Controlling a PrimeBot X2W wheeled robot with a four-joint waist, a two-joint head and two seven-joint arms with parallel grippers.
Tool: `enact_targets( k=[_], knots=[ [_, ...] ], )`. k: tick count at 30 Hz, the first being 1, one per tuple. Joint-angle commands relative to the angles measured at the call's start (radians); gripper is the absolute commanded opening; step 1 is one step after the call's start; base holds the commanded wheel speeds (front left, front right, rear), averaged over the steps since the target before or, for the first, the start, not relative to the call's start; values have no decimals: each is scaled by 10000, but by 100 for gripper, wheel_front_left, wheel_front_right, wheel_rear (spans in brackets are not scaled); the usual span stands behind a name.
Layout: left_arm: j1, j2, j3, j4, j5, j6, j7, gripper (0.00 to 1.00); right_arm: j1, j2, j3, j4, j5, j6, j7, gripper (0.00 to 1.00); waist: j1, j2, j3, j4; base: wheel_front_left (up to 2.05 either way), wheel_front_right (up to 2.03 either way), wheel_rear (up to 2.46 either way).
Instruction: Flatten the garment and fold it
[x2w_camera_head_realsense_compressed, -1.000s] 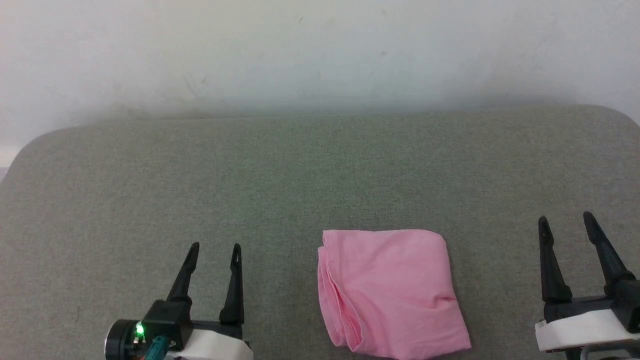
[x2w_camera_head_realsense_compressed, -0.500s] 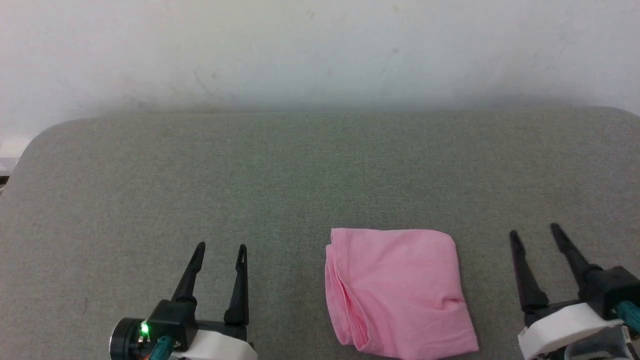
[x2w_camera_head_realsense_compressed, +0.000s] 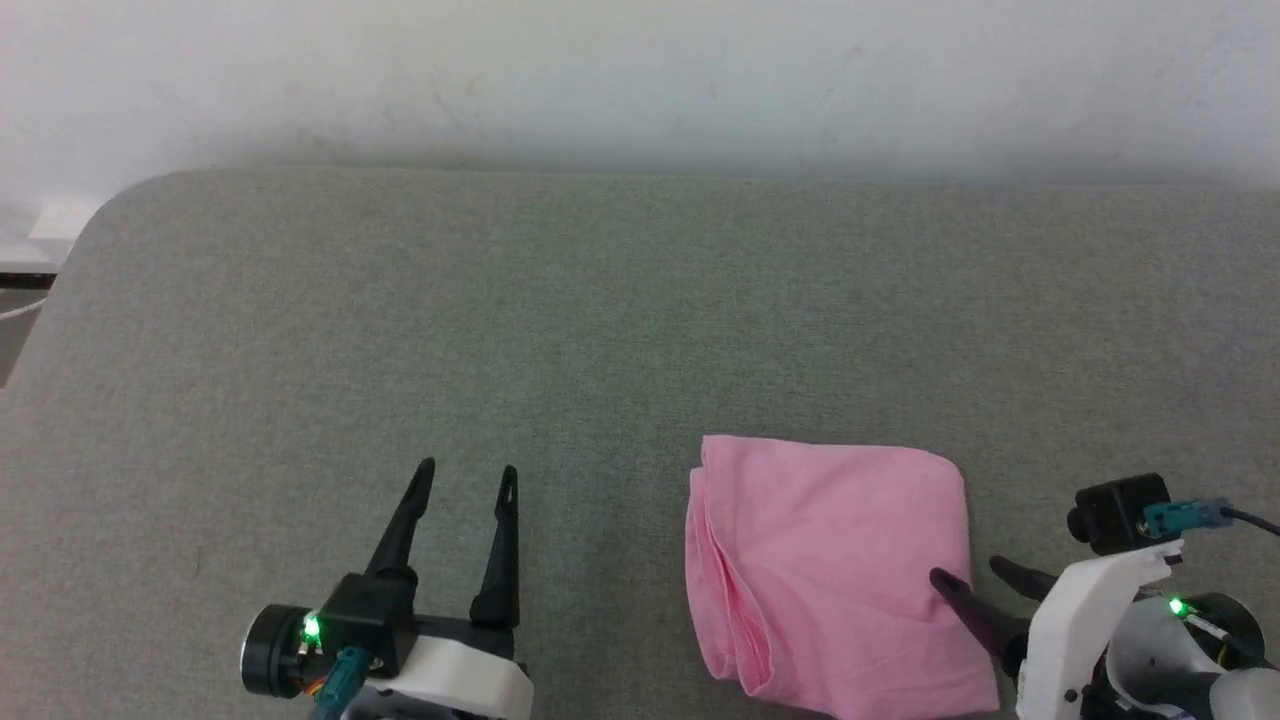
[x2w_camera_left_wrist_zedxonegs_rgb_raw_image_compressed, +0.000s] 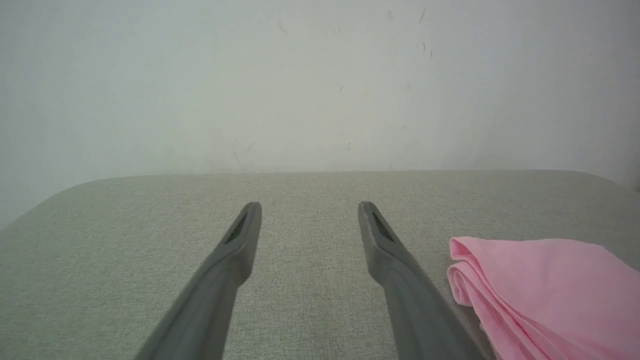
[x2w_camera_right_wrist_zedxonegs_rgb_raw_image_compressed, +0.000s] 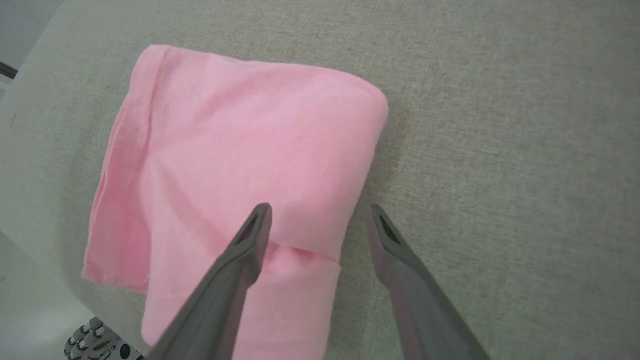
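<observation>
Pink thin cloth: the garment (x2w_camera_head_realsense_compressed: 830, 570) lies doubled in layers, long axis front to back, near the front edge of the grey padded surface (x2w_camera_head_realsense_compressed: 600, 300). The right gripper (x2w_camera_head_realsense_compressed: 965, 570) is nearer, its fingers wide and empty astride the garment's right edge. The left gripper (x2w_camera_head_realsense_compressed: 469, 467), equally wide, stands apart.

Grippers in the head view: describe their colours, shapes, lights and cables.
The left gripper has two long black tapering fingers on a black base, a white shell behind, a green light and a teal plug. The right gripper has the same dark fingers, a white bracket, a black camera block with a teal connector and black cable, plus a second green light.
</observation>
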Motion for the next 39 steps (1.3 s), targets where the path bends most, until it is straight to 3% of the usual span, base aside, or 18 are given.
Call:
enact_targets(
  k=[1,5,12,13,14,15,19,25,33,39],
  knots=[
    [-182,-33,-76,56,38,-61,-47,100,-237,146,-111,336,155,-9,413,100,-1,0,236,310,0,0,0],
    [-284,-34,-136,97,33,-41,-47,100,-495,402,-71,1067,81,-9,1267,100,-1,0,350,567,0,0,0],
    [-350,-35,-182,175,34,-26,-47,100,-836,761,440,2070,-210,-9,1358,100,-1,0,415,826,0,0,0],
    [-347,-35,-197,182,33,-22,-47,100,-872,780,506,2211,-264,-9,1275,93,-1,0,401,842,0,0,0],
    [-338,-35,-212,192,34,-12,-47,100,-916,768,572,2339,-360,-9,1162,36,-1,0,380,847,0,0,0],
    [-323,-35,-221,207,34,2,-47,100,-968,748,639,2449,-481,-9,1018,0,-1,0,351,835,0,0,0],
    [-258,-35,-259,233,36,25,-47,100,-1275,489,992,2604,-959,-9,388,0,-1,0,199,633,0,0,0],
    [-178,-35,-453,237,129,-50,-47,100,-1939,-532,1796,1990,-2070,-9,-155,0,-1,0,-24,-138,0,0,0],
    [-650,-35,-1271,312,55,-155,-47,100,-3155,-2724,3420,814,-2642,-9,553,0,-1,0,506,-1794,0,0,0],
    [-1378,-35,-1761,385,12,-182,-47,100,-3905,-4066,3733,867,-2415,-9,624,0,-1,0,1290,-2522,0,0,0]
  ],
)
